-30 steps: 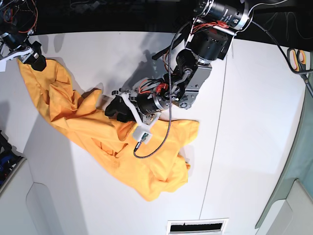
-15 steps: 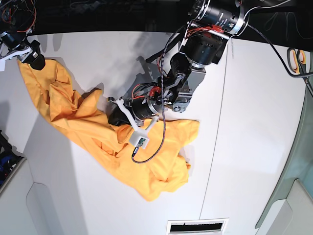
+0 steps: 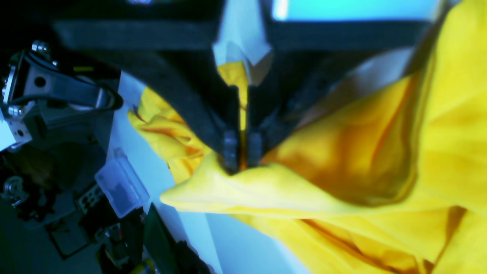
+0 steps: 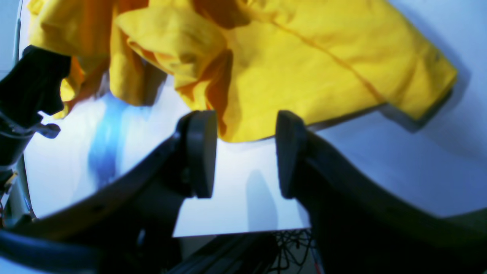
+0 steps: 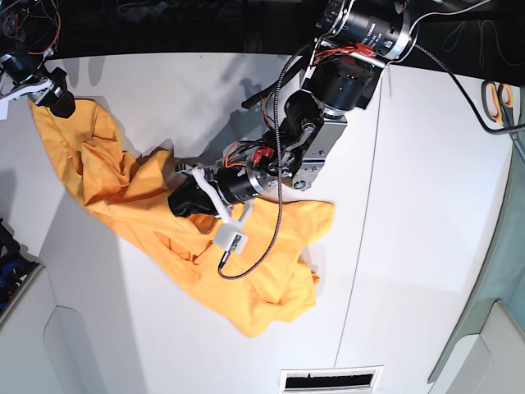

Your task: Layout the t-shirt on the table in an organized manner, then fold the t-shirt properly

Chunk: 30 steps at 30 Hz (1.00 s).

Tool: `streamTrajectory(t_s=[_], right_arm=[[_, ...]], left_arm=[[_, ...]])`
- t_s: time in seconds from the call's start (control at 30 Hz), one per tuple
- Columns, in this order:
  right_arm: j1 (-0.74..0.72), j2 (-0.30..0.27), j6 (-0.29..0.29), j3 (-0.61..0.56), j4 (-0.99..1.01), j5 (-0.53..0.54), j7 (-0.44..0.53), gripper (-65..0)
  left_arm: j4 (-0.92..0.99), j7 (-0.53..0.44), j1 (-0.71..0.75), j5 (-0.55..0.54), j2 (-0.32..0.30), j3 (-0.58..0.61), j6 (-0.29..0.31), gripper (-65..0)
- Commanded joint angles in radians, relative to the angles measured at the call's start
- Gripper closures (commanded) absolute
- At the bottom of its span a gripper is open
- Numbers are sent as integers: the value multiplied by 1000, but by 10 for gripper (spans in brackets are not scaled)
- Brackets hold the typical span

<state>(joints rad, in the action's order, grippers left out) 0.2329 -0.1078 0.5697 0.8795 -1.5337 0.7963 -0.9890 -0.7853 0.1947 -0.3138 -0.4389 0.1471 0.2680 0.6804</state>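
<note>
Cloth first: the crumpled orange-yellow cotton t-shirt (image 5: 205, 246) lies in a rumpled diagonal band across the large matte white table (image 5: 410, 205), running from the upper left of the base view down to the lower middle, where its broader part spreads out flat. One short sleeve (image 4: 414, 72) shows at the upper right of the right wrist view, lying flat on the white surface.

Near the centre of the base view, the black left gripper (image 5: 182, 200) sits on the shirt's bunched middle. In the left wrist view its two dark fingers (image 3: 230, 146) are drawn nearly together with a thin ridge of yellow fabric pinched between them.

At the upper left corner of the base view, the black right gripper (image 5: 56, 92) is at the shirt's far end. In the right wrist view its two rounded black pads (image 4: 199, 152) stand apart with bare table between them; the shirt's edge lies just beyond the pads, and nothing is held there.
</note>
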Motion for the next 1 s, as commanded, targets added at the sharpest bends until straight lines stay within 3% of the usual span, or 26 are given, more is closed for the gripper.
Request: streamTrajectory(t_s=[0.0,0.07,0.2,0.6,0.77,0.97], right_arm=[[-2,-14,10,4,-19,24,13,-255],[-2,-13,10,4,-19,24,13,-255],[-2,-13,10,4,-19,24,21,-255],[-3,-14,10,4,-19,23,28,-255],[-3,-13,10,4,-19,23,46,-255],[-2,-13,10,4,-19,22,46,-255]], left_arm=[[-14,-8,-24,-16,10,0,18,-182],[-14,6,-24,-16,10,0,18,-245],[-14,49,-20,-21,10,0,18,-256],[-18,357,-13,-296,10,0,18,-289],[-48,512,-13,-449,10,0,18,-289],[-145,645,8,-555,10,0,18,-288]])
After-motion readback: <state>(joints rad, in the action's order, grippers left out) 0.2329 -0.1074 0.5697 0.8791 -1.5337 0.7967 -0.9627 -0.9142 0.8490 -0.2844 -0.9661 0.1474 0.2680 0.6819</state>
